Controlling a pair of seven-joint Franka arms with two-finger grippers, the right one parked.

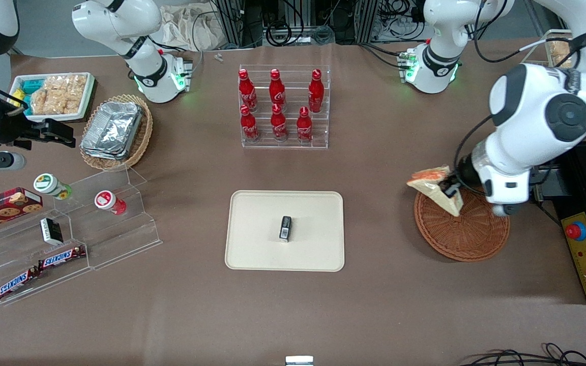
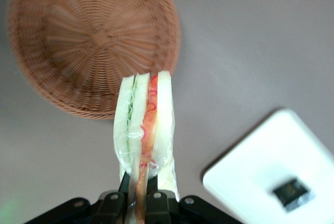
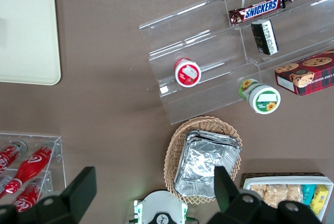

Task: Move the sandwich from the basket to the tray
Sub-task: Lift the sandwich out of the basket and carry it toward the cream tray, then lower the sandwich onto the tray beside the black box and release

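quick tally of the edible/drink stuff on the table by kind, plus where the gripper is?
Red cola bottles: 6
Snickers bars: 2
Lidded cups: 2
Cookie box: 1
Sandwich: 1, in the gripper above the basket rim
Total: 12

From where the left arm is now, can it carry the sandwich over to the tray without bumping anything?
Probably yes. The gripper, shut on the sandwich, hangs over the basket rim. Only bare table lies between it and the tray; a small black packet sits mid-tray.
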